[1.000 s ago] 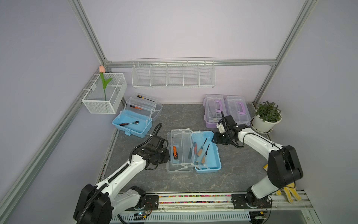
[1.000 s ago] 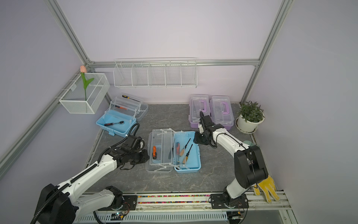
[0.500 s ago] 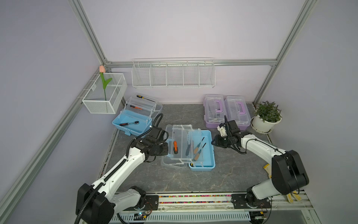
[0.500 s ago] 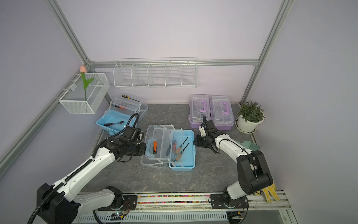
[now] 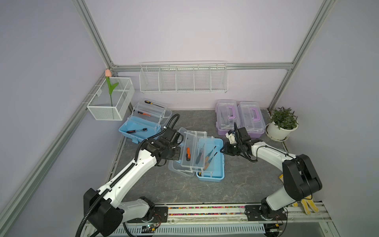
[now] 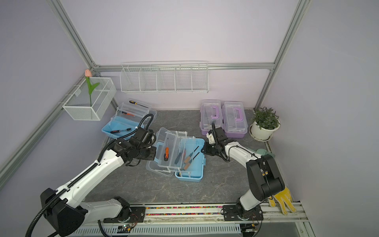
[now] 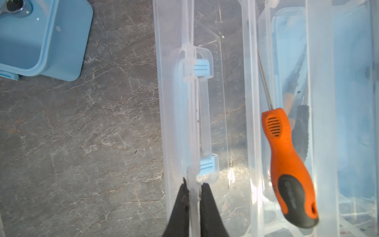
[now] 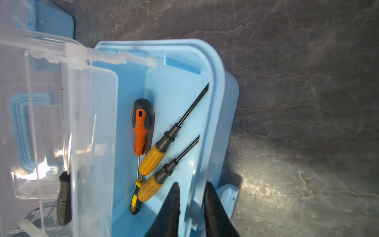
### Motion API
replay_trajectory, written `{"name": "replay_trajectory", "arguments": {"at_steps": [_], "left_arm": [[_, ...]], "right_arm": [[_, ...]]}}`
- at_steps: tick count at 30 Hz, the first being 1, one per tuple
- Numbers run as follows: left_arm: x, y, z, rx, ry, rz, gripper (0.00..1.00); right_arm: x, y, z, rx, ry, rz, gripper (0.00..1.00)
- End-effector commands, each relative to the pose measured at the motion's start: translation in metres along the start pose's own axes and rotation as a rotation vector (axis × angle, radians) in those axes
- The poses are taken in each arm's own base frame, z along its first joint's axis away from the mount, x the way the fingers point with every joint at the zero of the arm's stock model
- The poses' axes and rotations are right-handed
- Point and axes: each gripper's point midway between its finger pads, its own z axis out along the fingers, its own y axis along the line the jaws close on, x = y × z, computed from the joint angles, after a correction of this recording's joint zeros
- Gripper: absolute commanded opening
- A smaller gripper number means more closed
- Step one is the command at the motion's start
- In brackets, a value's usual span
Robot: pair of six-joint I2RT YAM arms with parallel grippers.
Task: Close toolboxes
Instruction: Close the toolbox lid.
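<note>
Left end effector (image 7: 193, 185): fingers together, clamped on a raised rim of the clear lid (image 7: 217, 123). Thin plastic between the pads, no gap visible.

Right end effector (image 8: 192, 183): one finger inside and one outside the long wall of the middle blue toolbox (image 8: 215, 92). They are still closing, with a gap at the inner finger, so I read it as not yet a firm grip on the base.

Between my two end effectors: this toolbox, fully fanned open on the desk (image 5: 184, 190). The clear trays are stepped out, with an orange screwdriver (image 7: 287, 164) just beyond my left fingers. Two yellow-handled screwdrivers (image 8: 152, 158) lie just inside my right fingers, their shafts leaning up to the wall.

Step in hand, by my judgement: closing this box, lid held left, base braced right.

Next move calls for swinging the lid over towards my right end effector so the trays fold in. My inner right finger must leave the wall before the lid lands. The leaning shafts may foul a tray.

Outward: the far blue toolbox (image 5: 131, 125) beyond my left end effector stands open. The two purple toolboxes (image 5: 226, 117) beyond my right have their lids down.
</note>
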Motion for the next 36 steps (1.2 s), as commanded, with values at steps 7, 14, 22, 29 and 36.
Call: {"name": "replay_trajectory", "arguments": {"at_steps": [7,14,22,29,36], "left_arm": [[-0.038,-0.060,-0.049,0.236,-0.191,0.013,0.00],[-0.030,-0.102,-0.038,0.312,-0.162,0.051,0.00],[-0.025,-0.134,-0.031,0.370,-0.137,0.073,0.05],[-0.023,-0.154,-0.029,0.425,-0.138,0.067,0.24],[-0.024,-0.160,-0.037,0.440,-0.145,0.073,0.28]], "right_arm": [[0.008,0.013,0.010,-0.046,0.028,-0.017,0.18],[0.008,0.015,0.010,-0.044,0.025,-0.017,0.19],[0.007,0.014,0.005,-0.024,0.038,-0.022,0.25],[0.007,0.013,0.005,-0.029,0.045,-0.015,0.30],[0.008,0.010,0.001,-0.024,0.054,-0.011,0.34]]}}
